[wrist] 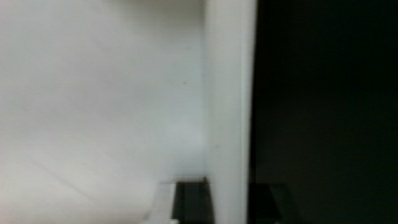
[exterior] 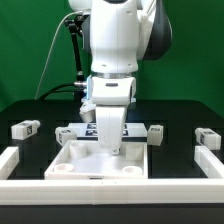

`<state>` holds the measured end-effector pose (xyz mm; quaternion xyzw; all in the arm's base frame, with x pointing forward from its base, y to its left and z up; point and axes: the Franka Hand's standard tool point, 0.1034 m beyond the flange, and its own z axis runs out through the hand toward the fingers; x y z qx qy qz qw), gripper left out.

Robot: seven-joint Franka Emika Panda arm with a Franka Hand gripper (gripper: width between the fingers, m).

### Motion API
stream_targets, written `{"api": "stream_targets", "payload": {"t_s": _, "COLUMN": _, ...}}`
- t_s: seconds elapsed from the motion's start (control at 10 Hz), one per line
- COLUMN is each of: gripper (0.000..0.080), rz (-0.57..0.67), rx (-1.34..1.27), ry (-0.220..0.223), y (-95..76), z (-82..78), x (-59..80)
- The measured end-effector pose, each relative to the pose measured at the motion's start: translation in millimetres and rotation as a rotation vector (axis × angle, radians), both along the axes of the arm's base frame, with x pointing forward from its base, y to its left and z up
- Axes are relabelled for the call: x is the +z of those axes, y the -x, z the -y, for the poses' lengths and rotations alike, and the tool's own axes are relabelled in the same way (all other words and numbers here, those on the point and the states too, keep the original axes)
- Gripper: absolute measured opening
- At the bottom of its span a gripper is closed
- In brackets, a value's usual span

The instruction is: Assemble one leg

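Note:
Several legs lie on the black table behind a large white square panel point(exterior: 85, 165): one leg point(exterior: 25, 128) at the exterior view's left, one point(exterior: 65, 133) nearer the arm, one point(exterior: 155, 132) right of the arm, one point(exterior: 207, 136) far right. My gripper point(exterior: 113, 146) is down at the panel's far edge. In the wrist view the panel point(wrist: 107, 100) fills the frame beside black table, and its raised rim point(wrist: 231, 100) runs between my dark fingers point(wrist: 192, 210). My gripper point(wrist: 231, 196) is shut on that rim. It holds no leg.
White rails border the work area at the exterior view's left point(exterior: 10, 160), right point(exterior: 210, 165) and front point(exterior: 110, 203). The marker board point(exterior: 88, 128) lies behind the panel, partly hidden by the arm. The panel has round holes near its front corners point(exterior: 62, 169).

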<state>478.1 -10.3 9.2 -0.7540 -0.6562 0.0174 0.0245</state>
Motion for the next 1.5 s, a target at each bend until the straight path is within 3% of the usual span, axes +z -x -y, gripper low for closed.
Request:
{"api": "stream_targets", "payload": {"t_s": 0.4, "gripper": 0.0063, "rz": 0.003, "rx": 0.008, "ry": -0.001, "y": -2.1, "z": -1.8, "x": 0.2}}
{"api": "stream_targets", "payload": {"t_s": 0.8, "gripper": 0.0064, "rz": 0.015, "rx": 0.119, "ry": -0.005, "y": -10.2, "z": -31.3, "x": -0.9}}
{"api": "stream_targets", "payload": {"t_s": 1.2, "gripper": 0.0064, "rz": 0.017, "rx": 0.121, "ry": -0.006, "y": -10.4, "z": -30.6, "x": -0.9}}
{"api": "stream_targets", "payload": {"t_s": 1.5, "gripper": 0.0064, "rz": 0.018, "rx": 0.153, "ry": -0.02, "y": -9.1, "z": -60.7, "x": -0.9}}
